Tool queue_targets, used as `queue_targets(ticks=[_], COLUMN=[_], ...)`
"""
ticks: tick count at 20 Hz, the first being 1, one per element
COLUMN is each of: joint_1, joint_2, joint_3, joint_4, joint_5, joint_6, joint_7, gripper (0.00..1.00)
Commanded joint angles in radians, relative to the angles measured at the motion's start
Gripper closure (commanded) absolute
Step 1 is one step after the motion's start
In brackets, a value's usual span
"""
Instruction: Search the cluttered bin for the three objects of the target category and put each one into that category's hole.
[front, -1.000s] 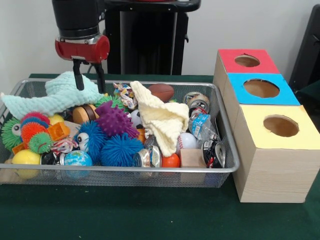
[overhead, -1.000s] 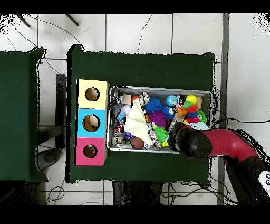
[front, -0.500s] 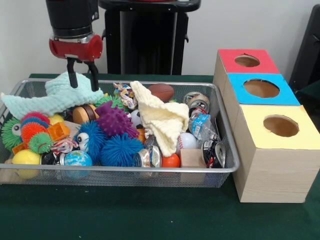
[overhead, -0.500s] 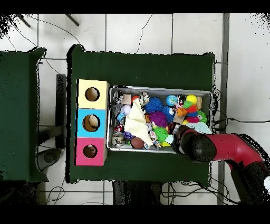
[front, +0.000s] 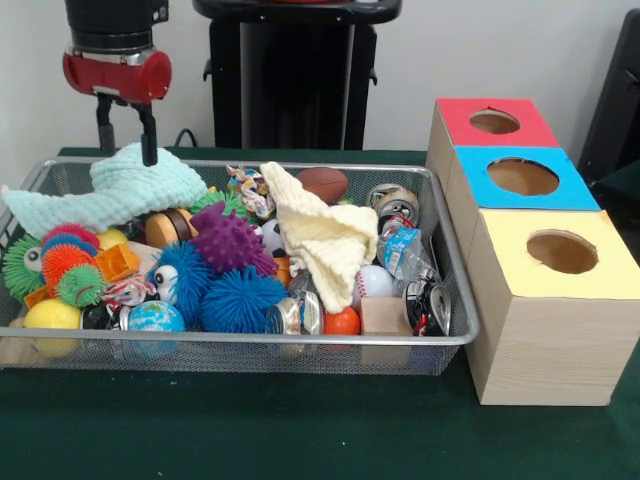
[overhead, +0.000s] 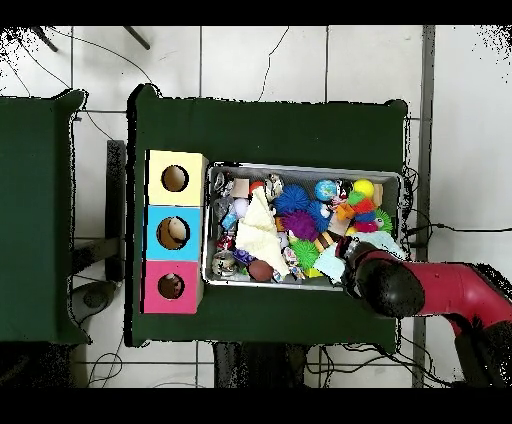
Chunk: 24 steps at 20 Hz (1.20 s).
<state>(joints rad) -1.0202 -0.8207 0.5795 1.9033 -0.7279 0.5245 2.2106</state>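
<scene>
One green table (front: 300, 440) carries everything here, and on it sits a wire-mesh bin (front: 455, 330) packed with clutter, with a row of three wooden boxes just beside it in the front view: a yellow-topped box (front: 560, 300) nearest the camera, a blue-topped box (front: 520, 178) behind it and a red-topped box (front: 492, 122) at the back, each with a round hole in its lid. The red and black arm (overhead: 450, 290) reaches in over the bin's corner in the overhead view, covering that corner. Its gripper (front: 125, 125) hangs just above a pale teal knitted cloth (front: 120, 190), with its two dark fingers (front: 149, 135) apart and nothing between them. That cloth is draped over the toys at the bin's back left in the front view, hiding what lies under it. A cream knitted cloth (front: 325, 240) is heaped in the middle, covering part of the things beneath. Around them lie a blue spiky ball (front: 240, 298), a purple spiky ball (front: 225, 238), a brown football (front: 322, 183), a white baseball (front: 375, 283), a small globe ball (front: 155, 318), a yellow ball (front: 52, 315), an orange ball (front: 342, 322), a wooden block (front: 385, 315) and crushed cans (front: 392, 205) along the side nearest the boxes.
</scene>
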Motion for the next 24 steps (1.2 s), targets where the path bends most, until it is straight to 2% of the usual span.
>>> queue_targets(ticks=[1, 8, 16, 20, 24], joint_1=[0.103, 0.217, 0.309, 0.335, 0.343], joint_2=[-0.067, -0.038, 0.073, 0.125, 0.182], joint_3=[-0.139, -0.292, -0.439, -0.494, -0.528], joint_4=[0.017, -0.028, -0.093, -0.127, -0.179], joint_5=[-0.179, -0.252, -0.232, -0.21, -0.209], joint_6=[-0.131, -0.255, -0.372, -0.412, -0.382], joint_7=[0.066, 0.162, 0.171, 0.143, 0.095], gripper=[0.0, 0.0, 0.0, 0.0, 0.0])
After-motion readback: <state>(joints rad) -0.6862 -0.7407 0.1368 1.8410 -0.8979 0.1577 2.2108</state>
